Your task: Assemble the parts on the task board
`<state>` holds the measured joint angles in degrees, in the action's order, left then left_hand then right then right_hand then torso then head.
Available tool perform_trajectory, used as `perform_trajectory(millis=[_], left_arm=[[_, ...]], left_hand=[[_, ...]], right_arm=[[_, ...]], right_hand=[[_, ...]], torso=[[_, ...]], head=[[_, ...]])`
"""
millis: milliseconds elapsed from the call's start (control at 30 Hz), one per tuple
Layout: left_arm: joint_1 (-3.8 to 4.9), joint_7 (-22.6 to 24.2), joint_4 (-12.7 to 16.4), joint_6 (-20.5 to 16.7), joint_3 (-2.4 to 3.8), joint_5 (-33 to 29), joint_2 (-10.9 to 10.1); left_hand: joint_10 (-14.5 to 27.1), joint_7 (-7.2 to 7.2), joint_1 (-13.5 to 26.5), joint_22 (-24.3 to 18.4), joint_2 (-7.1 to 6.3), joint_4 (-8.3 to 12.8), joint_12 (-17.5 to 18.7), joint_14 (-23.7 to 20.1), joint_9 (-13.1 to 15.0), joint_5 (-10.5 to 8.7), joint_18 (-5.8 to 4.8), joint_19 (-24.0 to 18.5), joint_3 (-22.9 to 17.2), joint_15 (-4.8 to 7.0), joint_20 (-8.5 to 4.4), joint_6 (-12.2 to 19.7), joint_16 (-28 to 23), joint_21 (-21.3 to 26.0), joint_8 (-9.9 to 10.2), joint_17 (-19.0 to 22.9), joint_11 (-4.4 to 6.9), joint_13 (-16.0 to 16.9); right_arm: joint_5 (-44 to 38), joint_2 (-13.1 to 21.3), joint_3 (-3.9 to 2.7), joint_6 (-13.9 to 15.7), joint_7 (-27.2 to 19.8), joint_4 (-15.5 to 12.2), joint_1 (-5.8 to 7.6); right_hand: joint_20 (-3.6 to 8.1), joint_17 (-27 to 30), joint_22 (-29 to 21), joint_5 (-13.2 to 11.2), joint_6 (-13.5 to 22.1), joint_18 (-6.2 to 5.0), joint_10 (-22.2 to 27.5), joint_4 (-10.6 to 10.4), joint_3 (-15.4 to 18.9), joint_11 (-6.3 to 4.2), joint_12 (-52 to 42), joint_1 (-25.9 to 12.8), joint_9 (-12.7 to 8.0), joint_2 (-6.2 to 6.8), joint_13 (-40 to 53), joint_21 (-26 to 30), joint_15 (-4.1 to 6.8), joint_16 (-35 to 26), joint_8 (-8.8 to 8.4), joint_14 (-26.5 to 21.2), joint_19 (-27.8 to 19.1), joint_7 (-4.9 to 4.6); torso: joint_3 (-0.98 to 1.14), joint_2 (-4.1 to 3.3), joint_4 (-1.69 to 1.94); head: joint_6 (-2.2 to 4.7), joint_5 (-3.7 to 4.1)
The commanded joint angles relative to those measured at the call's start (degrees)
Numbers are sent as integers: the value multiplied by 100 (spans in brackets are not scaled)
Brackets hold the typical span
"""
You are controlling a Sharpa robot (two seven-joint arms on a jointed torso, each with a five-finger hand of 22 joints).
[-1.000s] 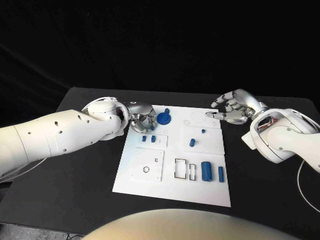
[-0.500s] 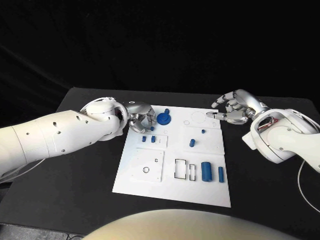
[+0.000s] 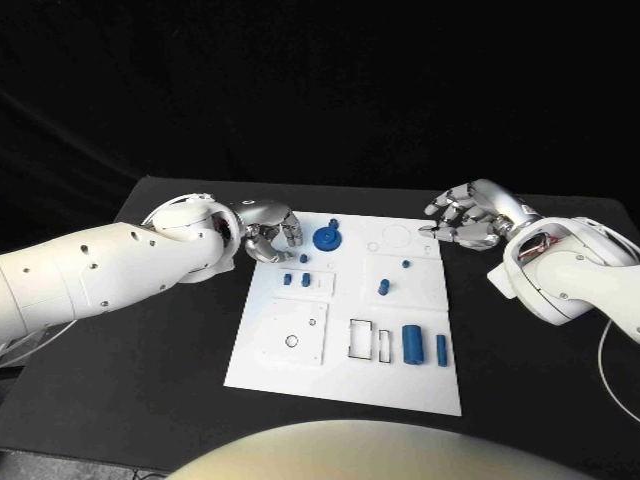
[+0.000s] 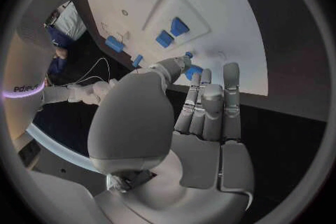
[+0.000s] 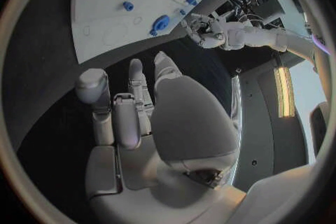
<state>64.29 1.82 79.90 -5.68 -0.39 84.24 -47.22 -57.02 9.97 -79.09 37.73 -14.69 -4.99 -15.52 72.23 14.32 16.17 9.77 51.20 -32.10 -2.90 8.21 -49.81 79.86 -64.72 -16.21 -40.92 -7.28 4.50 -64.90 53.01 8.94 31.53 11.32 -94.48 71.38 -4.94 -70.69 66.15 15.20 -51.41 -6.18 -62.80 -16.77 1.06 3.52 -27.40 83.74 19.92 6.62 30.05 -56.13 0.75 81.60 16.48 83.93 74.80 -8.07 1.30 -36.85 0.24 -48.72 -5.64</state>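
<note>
My left silver hand (image 3: 267, 231) has drawn back from the round blue disc-shaped part (image 3: 327, 238) at the far edge of the white task board (image 3: 342, 375). A second ago my fingers were right against that part; now they sit over the board's far left corner, apart from it and holding nothing. My left white arm (image 3: 104, 270) has swung slightly outward with it.

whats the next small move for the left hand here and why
Probably ease the left hand toward the round blue part at the far end of the task board and close its fingers on it. The hand sits just beside that part at the board's edge, holding nothing as far as I can tell. The right hand hovers empty off the opposite corner.
</note>
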Motion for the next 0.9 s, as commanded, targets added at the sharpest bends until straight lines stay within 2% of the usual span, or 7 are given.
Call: perform_trajectory(millis=[33, 233, 500, 600, 733, 867, 900], left_arm=[[5, 150, 103, -90, 32, -647, -95], [7, 235, 232, -98, 57, -1029, -200], [7, 245, 313, -176, 64, -1257, -271], [7, 231, 300, -155, 65, -1244, -258], [8, 218, 253, -74, 64, -1147, -208], [9, 211, 177, -31, 63, -1074, -141], [9, 207, 158, -20, 63, -1059, -124]], left_hand=[[-97, 6, -85, -10, 30, 44, -45, -83, 39, 31, 88, 16, -50, 3, 33, -135, -12, 18, -81, 80, 29, 21], [-298, -74, -119, -6, 80, 98, -359, -130, 80, 15, 87, -3, -52, 79, -21, -263, -4, 2, -140, 138, 121, 159], [-69, -192, -115, 10, 217, 189, -1816, 170, 142, -5, 82, 34, 97, 261, -181, -410, 266, -50, -216, -488, 335, 963], [74, -192, -55, 5, 205, 149, -2021, 172, 143, -26, 79, 32, 124, 258, -184, -385, 283, -42, -208, -501, 337, 1080], [160, -203, -150, 20, 340, 168, -2316, 248, 138, 26, 83, 43, -16, 289, -204, -404, 345, -69, -210, -697, 376, 1238], [301, -242, -142, 164, 374, 149, -2892, 473, 138, 13, 62, 151, -174, 344, -251, -453, 505, -188, -229, -1255, 437, 1557], [349, -257, -120, 321, 357, 141, -3251, 584, 146, 9, 34, 271, -241, 370, -276, -480, 580, -291, -249, -1530, 473, 1760]], right_arm=[[-171, -11, -1, -350, -260, 36, -3], [-474, -24, -1, -469, -307, 81, -3], [-1093, -59, -1, -662, -274, 108, -12], [-1213, -75, -1, -693, -250, 112, -19], [-1318, -96, -1, -715, -220, 102, -34], [-1368, -113, -1, -722, -198, 82, -48], [-1376, -114, -1, -722, -194, 77, -51]], right_hand=[[-49, -4, 36, 31, -116, -82, -96, 1, -217, 37, 468, 178, -67, 69, -476, 26, -22, -32, -74, 203, 28, -39], [-49, -42, 113, 38, -212, -73, -309, 12, -567, 28, 806, 322, -144, 198, -877, -21, -21, -17, -149, 217, 64, -37], [-4, -100, 240, 46, -356, -50, -577, 18, -1064, -28, 913, 595, -213, 355, -1059, -143, 27, 12, -219, 236, 124, -1], [-4, -100, 240, 46, -356, -50, -577, 18, -1064, -28, 913, 595, -213, 355, -1059, -143, 27, 12, -219, 236, 124, -1], [-2, -122, 287, 36, -402, -43, -681, 17, -1318, -32, 936, 522, -254, 463, -1109, -175, 29, 21, -278, 241, 139, -2], [1, -124, 290, 34, -412, -44, -711, 17, -1371, -37, 923, 496, -262, 487, -1105, -169, 34, 22, -291, 241, 137, 1], [1, -124, 290, 34, -412, -44, -711, 17, -1371, -37, 923, 496, -262, 487, -1105, -169, 34, 22, -291, 241, 137, 1]], torso=[[-2, -1, 1], [-9, -4, 0], [-7, -10, 3], [-2, -9, 9], [1, -11, 5], [2, -14, -4], [1, -15, -5]], head=[[13, 1], [28, 10], [53, 53], [50, 47], [42, 32], [40, 21], [38, 21]])
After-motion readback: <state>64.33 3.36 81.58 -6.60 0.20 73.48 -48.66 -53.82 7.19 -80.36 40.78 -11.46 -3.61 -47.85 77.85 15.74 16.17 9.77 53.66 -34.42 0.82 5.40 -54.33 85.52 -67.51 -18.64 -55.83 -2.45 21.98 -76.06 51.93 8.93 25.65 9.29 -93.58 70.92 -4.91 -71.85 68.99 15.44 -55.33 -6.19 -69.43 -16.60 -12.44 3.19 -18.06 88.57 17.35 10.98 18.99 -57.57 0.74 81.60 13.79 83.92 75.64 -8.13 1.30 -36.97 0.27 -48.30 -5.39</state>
